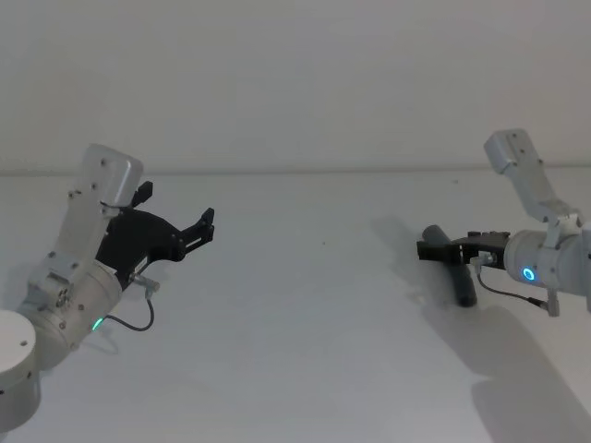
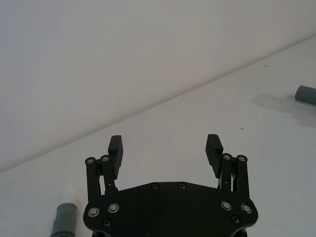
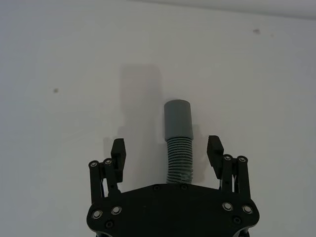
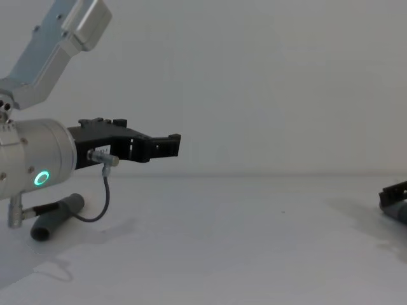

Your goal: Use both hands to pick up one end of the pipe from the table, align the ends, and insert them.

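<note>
Between the right claw's point(image 3: 167, 149) spread fingers point(image 3: 118, 152) lies one pipe point(image 3: 177, 123).

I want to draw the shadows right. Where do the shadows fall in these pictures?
Head view: the right arm throws a wide soft shadow across the table. Right wrist view: a grey shadow lies on the table beside the pipe piece, which sits between the open fingers of the right gripper. Chest view: a faint shadow lies beneath the raised, open left gripper.
</note>
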`<state>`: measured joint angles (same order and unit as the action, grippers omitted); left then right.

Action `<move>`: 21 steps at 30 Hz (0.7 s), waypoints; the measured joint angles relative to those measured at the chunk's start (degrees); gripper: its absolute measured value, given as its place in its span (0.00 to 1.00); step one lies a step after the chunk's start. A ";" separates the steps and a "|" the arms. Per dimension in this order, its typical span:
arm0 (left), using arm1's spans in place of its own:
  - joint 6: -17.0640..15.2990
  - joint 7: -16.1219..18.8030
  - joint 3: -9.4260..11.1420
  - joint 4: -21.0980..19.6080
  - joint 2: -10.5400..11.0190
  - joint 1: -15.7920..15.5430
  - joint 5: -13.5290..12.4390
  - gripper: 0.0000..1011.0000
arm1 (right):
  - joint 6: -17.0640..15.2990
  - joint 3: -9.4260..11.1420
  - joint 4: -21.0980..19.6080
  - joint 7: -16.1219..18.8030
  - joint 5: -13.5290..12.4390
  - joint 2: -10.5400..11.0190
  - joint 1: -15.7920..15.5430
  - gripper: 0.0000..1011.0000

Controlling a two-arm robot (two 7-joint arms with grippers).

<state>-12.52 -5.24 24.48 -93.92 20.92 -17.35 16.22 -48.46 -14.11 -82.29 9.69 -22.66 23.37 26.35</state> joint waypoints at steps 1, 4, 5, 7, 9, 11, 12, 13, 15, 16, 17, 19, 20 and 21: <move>0.00 0.00 0.00 0.00 0.00 0.00 0.00 0.99 | 0.00 -0.12 0.45 0.11 0.09 -0.02 0.24 0.99; 0.00 0.00 0.00 0.00 0.00 0.00 0.00 0.99 | 0.07 -0.57 2.18 0.59 0.41 -0.07 1.11 0.99; 0.00 0.00 0.00 0.00 0.00 0.00 0.00 0.99 | 0.10 -0.70 2.72 0.72 0.50 -0.10 1.38 0.99; 0.00 0.00 0.00 0.00 0.00 0.00 0.00 0.99 | 0.23 -0.94 3.95 0.98 0.73 -0.17 1.94 0.99; 0.00 0.00 0.00 0.00 0.00 0.00 -0.01 0.99 | 0.39 -1.10 4.76 1.17 0.87 -0.25 2.34 0.99; 0.00 0.00 0.00 0.00 0.00 0.00 0.00 0.99 | 0.61 -1.25 5.77 1.31 1.07 -0.35 2.79 0.99; 0.00 0.00 0.00 0.00 0.00 0.00 0.00 0.99 | 0.69 -1.30 6.31 1.35 1.17 -0.45 3.03 0.99; 0.00 0.00 0.00 0.00 0.00 0.00 0.00 0.99 | 0.77 -1.32 6.64 1.37 1.24 -0.50 3.18 0.99; 0.00 0.00 0.00 0.00 0.00 0.00 0.00 0.99 | 0.95 -1.34 7.44 1.40 1.41 -0.67 3.47 0.99; 0.00 0.00 0.00 0.00 0.01 0.00 0.00 0.99 | 1.01 -1.34 7.75 1.40 1.45 -0.73 3.56 0.99; 0.00 0.00 0.00 0.00 0.00 0.00 0.00 0.99 | 1.07 -1.34 7.97 1.40 1.49 -0.79 3.64 0.99; 0.00 0.00 0.00 0.00 0.00 0.00 0.00 0.99 | 1.20 -1.28 8.57 1.40 1.59 -0.96 3.84 0.99; 0.00 0.00 0.00 0.00 0.00 0.00 0.00 0.99 | 1.27 -1.26 8.75 1.40 1.61 -1.02 3.89 0.99; 0.00 0.00 0.00 0.00 0.00 0.00 0.00 0.99 | 1.40 -1.17 9.16 1.39 1.66 -1.15 4.01 0.99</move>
<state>-12.52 -5.23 24.48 -93.92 20.92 -17.36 16.22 -47.06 -15.28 -73.13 11.08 -21.00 22.22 30.36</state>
